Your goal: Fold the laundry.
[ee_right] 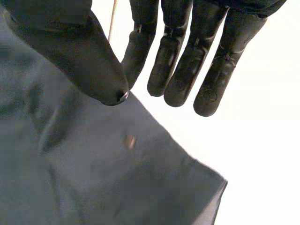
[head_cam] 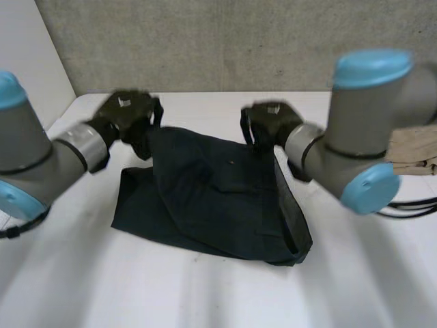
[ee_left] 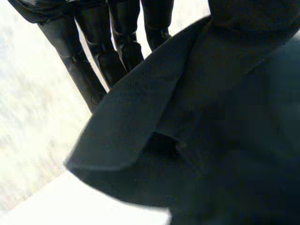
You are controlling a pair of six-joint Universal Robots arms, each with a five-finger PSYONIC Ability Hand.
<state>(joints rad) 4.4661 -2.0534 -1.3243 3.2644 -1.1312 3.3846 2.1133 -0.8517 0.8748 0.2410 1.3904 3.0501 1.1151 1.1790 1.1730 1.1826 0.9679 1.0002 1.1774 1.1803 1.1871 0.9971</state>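
Dark cloth [head_cam: 212, 198] lies rumpled mid-frame on the white surface [head_cam: 205, 294]. The left hand [head_cam: 128, 115], upper left, is at the cloth's upper-left corner and holds it. The right hand [head_cam: 272, 124], right of centre, is nearly closed, holding the cloth's edge. A tan fleck [ee_right: 129, 141] on the cloth is too blurred to identify. Beige fabric [head_cam: 413, 147] is cut off at the right edge.

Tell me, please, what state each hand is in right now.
Left hand: at the dark cloth's far corner; holding it.
Right hand: nearly closed, thumb over the cloth's edge, holding it.
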